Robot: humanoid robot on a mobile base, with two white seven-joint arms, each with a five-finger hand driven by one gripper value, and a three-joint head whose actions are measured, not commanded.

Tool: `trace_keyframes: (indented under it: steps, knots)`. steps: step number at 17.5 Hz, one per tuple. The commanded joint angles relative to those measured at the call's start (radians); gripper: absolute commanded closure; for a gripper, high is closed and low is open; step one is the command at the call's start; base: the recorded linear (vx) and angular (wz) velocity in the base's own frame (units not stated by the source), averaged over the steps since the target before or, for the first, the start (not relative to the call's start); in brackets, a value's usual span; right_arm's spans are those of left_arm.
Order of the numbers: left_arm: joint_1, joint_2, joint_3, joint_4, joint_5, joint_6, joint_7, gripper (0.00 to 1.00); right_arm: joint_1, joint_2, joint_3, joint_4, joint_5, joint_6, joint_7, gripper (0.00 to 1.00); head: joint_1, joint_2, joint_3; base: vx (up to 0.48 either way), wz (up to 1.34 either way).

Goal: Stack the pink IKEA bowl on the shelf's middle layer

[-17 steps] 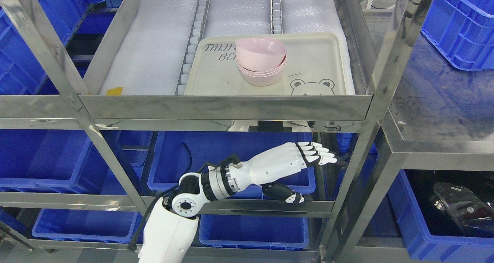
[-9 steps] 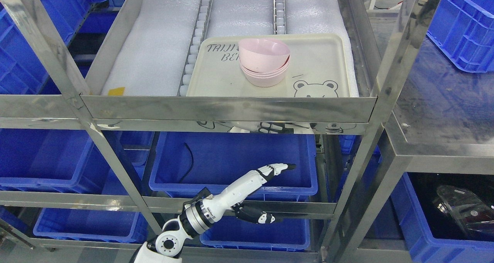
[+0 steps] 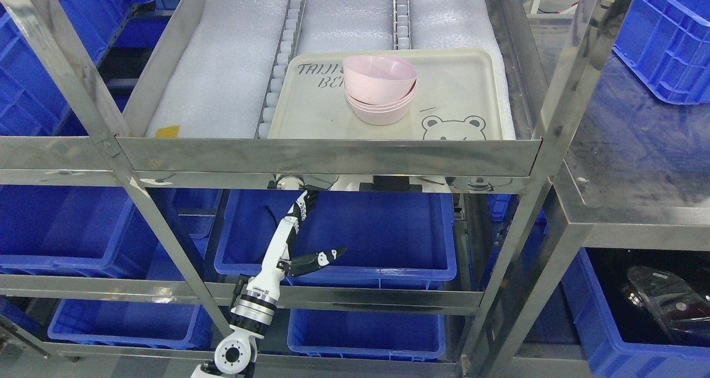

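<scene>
Since the earlier frame, the left hand (image 3: 288, 239) has swung edge-on below the shelf, fingers extended, empty. Stacked pink plastic bowls (image 3: 379, 89) sit on the cream tray (image 3: 460, 89), at one o'clock.

Cream tray (image 3: 466, 84): dark handwritten-style lettering at its far left corner, "TAIJI" above "BE", both cut off by pink bowls (image 3: 380, 89).

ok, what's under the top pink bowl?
More pink bowls nested beneath the top pink bowl, on the cream tray. Only their rims show; exact count is hidden.
</scene>
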Motion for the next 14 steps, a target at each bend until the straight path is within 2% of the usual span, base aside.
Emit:
trace_keyframes:
  steps: [1, 9, 14]
  knots:
    - [0.008, 0.018, -0.083, -0.06, 0.152, 0.147, 0.09, 0.0, 0.005, -0.017, 0.0, -0.017, 0.0, -0.001, -0.001, 0.0, 0.0, 0.0, 0.0, 0.0, 0.0]
    - [0.032, 0.018, -0.115, -0.131, 0.228, 0.172, 0.087, 0.0, 0.005, -0.017, 0.0, -0.017, 0.0, -0.001, -0.001, 0.0, 0.0, 0.0, 0.0, 0.0, 0.0]
    - [0.09, 0.018, -0.143, -0.133, 0.226, 0.132, 0.079, 0.0, 0.005, -0.017, 0.0, -0.017, 0.0, -0.001, -0.001, 0.0, 0.0, 0.0, 0.0, 0.0, 0.0]
